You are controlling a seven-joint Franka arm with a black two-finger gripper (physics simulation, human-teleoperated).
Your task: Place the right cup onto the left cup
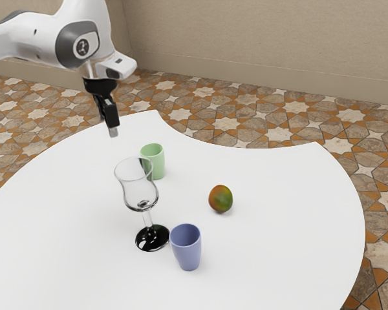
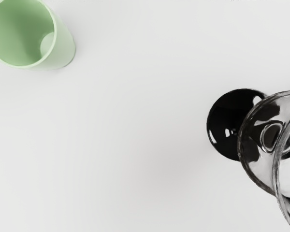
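The gripper (image 1: 109,123) hangs over the table's far-left part in the exterior view, above table height and apart from both cups. A green cup (image 1: 156,163) stands upright behind the wine glass, which overlaps its edge. Nearer the exterior view's front, a blue cup (image 1: 186,248) stands upright beside the glass's base. The wrist view has the green cup (image 2: 64,46) with its opening facing up and its inside visible.
A tall clear wine glass (image 1: 140,187) with a black base rises between the cups; the wrist view shows this glass (image 2: 261,154) too. A red-green fruit (image 1: 220,199) lies on the white table (image 1: 278,226). The table's curved edge is beyond it.
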